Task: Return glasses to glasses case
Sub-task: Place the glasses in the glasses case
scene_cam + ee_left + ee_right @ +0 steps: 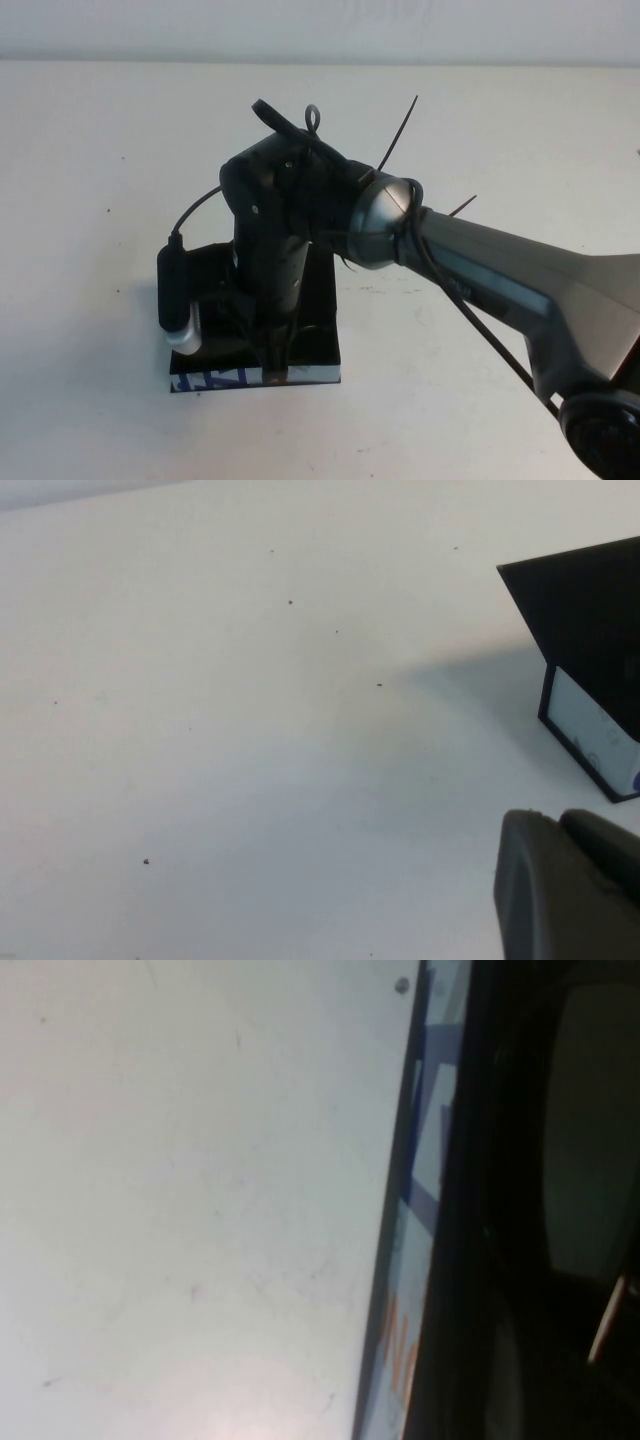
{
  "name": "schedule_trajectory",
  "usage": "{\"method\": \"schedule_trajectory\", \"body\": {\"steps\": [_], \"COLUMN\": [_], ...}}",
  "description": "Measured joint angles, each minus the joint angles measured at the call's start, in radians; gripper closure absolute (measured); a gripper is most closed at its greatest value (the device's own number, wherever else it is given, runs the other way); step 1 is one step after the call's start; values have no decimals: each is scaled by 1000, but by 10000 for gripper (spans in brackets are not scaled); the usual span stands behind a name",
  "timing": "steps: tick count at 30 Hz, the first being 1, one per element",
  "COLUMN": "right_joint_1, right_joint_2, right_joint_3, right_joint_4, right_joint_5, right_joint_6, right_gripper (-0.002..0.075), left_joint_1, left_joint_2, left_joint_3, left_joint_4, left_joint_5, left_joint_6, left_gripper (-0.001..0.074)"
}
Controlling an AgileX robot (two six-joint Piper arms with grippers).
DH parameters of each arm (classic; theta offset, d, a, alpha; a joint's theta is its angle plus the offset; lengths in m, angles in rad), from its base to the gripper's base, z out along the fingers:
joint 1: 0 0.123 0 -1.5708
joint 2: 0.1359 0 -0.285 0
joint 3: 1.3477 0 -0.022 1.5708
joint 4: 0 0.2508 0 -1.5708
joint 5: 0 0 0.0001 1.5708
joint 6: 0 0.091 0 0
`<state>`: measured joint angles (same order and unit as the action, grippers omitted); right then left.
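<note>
The glasses case [322, 335] is a black box on the white table, with a white front strip printed in blue. My right gripper [272, 345] points down into it from above, and the wrist hides most of the inside. In the right wrist view the strip [425, 1160] runs beside the dark interior. A paler rectangular patch there looks like a lens of the glasses [590, 1130]. The glasses are hidden in the high view. My left gripper [565, 890] shows only in the left wrist view, apart from the case [590, 610].
The white table [470, 130] lies bare on all sides of the case. The right arm's grey link [500, 265] crosses from the lower right. Its black cables and cable ties stick out above the wrist.
</note>
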<state>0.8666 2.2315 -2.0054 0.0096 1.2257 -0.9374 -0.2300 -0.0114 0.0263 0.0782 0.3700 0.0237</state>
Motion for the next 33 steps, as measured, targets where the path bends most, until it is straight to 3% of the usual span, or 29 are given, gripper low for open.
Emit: {"method": "schedule_trajectory", "body": {"steps": [22,33], "right_joint_1": [0,-2], "right_joint_2": [19,19], "right_joint_3": [-2,-5], "right_joint_4": [2,2], "right_joint_5": [0,-11], "right_joint_6": [0,0], "right_gripper": [676,461], "left_joint_1": [0,0], "left_joint_2": [0,0], "left_joint_3": [0,0], "left_joint_4": [0,0], "left_joint_5": [0,0], "left_joint_6": [0,0], "left_gripper": [736,736]}}
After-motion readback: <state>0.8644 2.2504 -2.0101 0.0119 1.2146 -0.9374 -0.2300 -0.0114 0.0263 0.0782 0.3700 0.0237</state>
